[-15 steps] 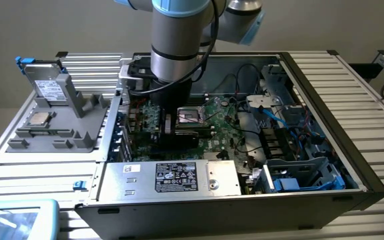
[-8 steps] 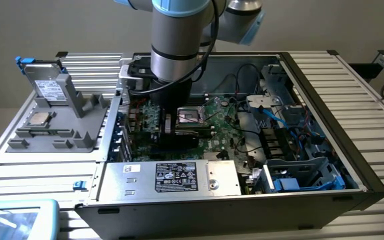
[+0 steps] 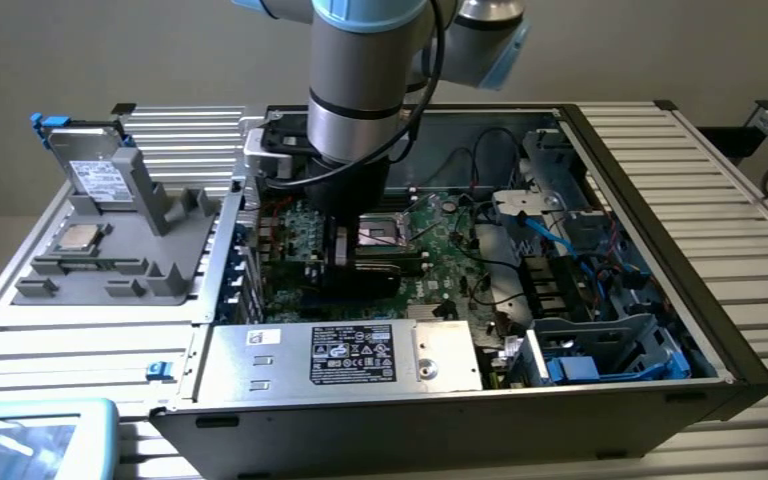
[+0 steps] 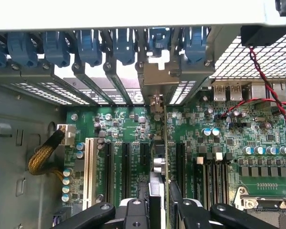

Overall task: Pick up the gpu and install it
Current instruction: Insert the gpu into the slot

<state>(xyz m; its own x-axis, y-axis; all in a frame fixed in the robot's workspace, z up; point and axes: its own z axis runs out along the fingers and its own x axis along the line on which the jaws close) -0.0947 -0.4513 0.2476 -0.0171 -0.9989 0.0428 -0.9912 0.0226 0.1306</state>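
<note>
The gpu shows edge-on in the wrist view, as a thin green board standing upright over the expansion slots of the large green motherboard. Its silver end bracket sits against the case's rear slot openings. My gripper has a black finger on each side of the card and is shut on it. In the exterior view the arm reaches down into the open computer case. There the gripper is low over the motherboard, and the arm hides most of the card.
Blue retention clips line the rear slot row. A silver labelled box fills the case's near edge, with a drive cage and cables on the exterior view's right. A grey tray stands outside the case on the left.
</note>
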